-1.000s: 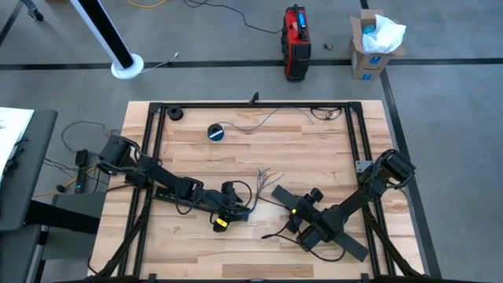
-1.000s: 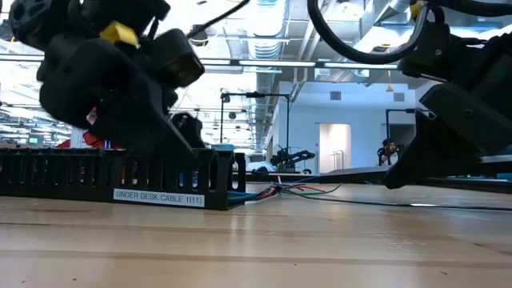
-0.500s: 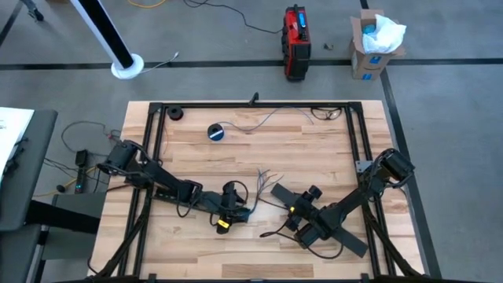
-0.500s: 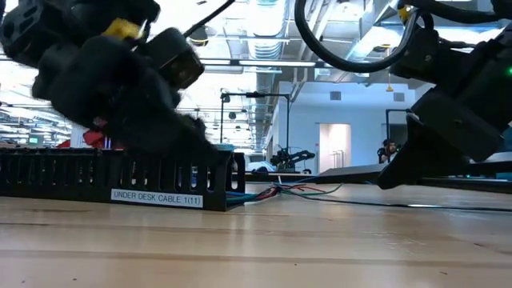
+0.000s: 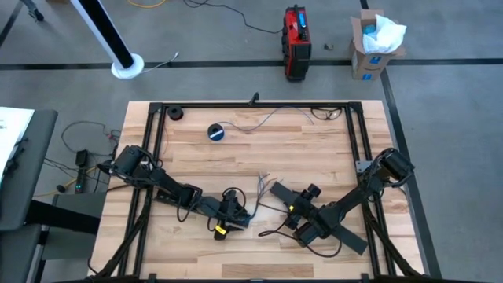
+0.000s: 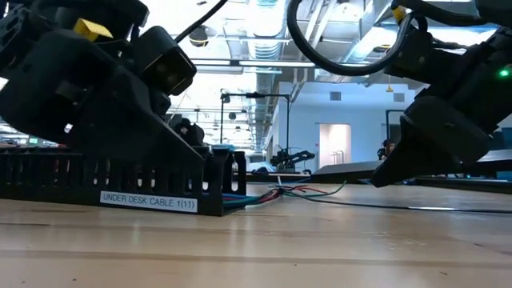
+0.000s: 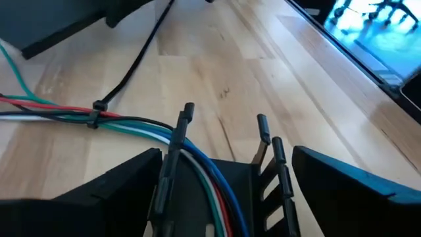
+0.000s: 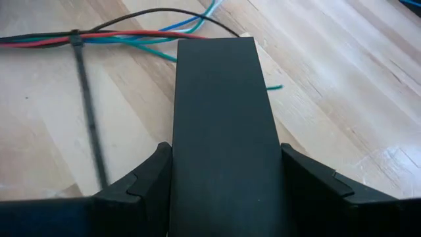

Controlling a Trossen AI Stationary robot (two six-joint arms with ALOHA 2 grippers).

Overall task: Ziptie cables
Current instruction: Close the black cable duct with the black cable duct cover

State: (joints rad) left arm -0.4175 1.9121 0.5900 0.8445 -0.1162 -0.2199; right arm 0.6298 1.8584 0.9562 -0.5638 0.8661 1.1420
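The cables [image 5: 263, 185] are a thin bundle of red, green, white, blue and dark wires [image 7: 59, 115] lying on the table. A black ziptie [image 8: 77, 39] goes round them. One end of the bundle runs into a black slotted cable duct [image 6: 120, 180] that rests on its bottom. My left gripper [image 5: 234, 211] is shut on that duct. My right gripper [image 5: 302, 214] is shut on a long flat black strip [image 5: 346, 236], whose free end [image 8: 214, 46] lies over the cables. My left gripper [image 7: 227, 191] has the duct between its two fingers, one outside each slotted side wall [image 7: 163, 174], near the end where the cables come out. It comes slanting down from the table's left. The duct's bottom stays on the table. My right gripper [image 8: 227, 187] pinches the flat strip by its two long edges [image 8: 179, 168], partway along it. The fingers point along the strip, slanting down from the table's right. The strip reaches forward past the fingers and tilts down toward the cables.
A blue-and-black tape roll [image 5: 217, 132] and loose wires [image 5: 271, 118] lie near the far edge. A black frame rail [image 5: 251, 104] runs round the table. Bare wood lies between the roll and the arms.
My left gripper has gone a little toward the table's near edge, still shut on the duct. The duct has slid along the table with it, staying on its bottom, and the cables have stayed in it.
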